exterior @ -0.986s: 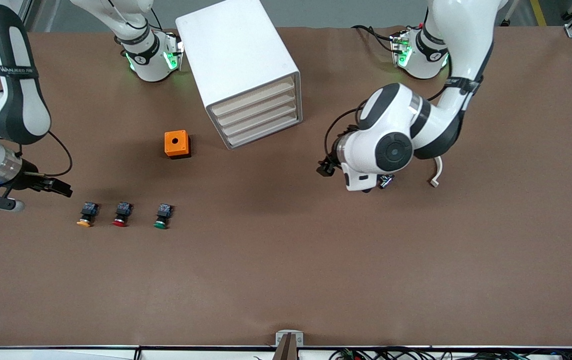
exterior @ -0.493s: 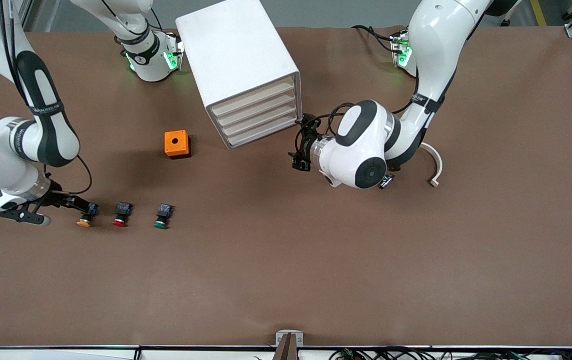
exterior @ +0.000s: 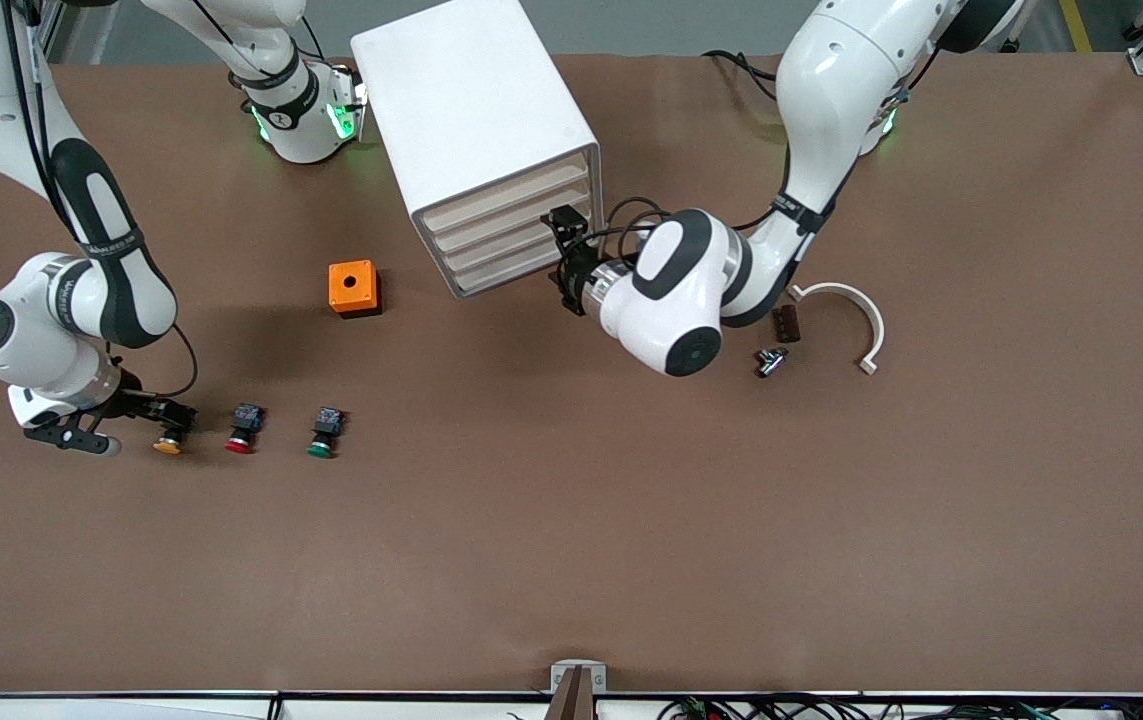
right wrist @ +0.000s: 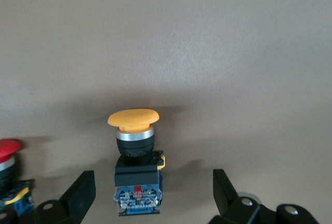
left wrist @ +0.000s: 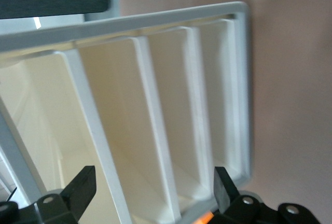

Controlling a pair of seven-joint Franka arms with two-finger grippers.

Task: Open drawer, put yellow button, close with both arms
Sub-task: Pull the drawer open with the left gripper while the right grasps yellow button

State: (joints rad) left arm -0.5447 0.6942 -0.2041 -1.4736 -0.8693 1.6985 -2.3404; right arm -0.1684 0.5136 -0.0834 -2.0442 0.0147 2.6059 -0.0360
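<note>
The white cabinet (exterior: 476, 110) stands near the robots' bases, its four cream drawer fronts (exterior: 516, 245) all shut. My left gripper (exterior: 565, 255) is open right at the drawer fronts, at the cabinet's end toward the left arm. In the left wrist view the fronts (left wrist: 155, 110) fill the space between its fingers (left wrist: 80, 187). The yellow button (exterior: 168, 446) lies on the table toward the right arm's end. My right gripper (exterior: 176, 416) is open, low over it. In the right wrist view the button (right wrist: 136, 151) lies between the fingers (right wrist: 78, 190), which do not touch it.
A red button (exterior: 243, 430) and a green button (exterior: 324, 433) lie in a row beside the yellow one. An orange box (exterior: 352, 288) sits beside the cabinet. A white curved piece (exterior: 856, 310), a brown block (exterior: 785, 323) and a small metal part (exterior: 769, 360) lie toward the left arm's end.
My right gripper has moved in over the yellow button and now straddles it. My left gripper has swung from the open table to the drawer fronts. The drawers stay shut.
</note>
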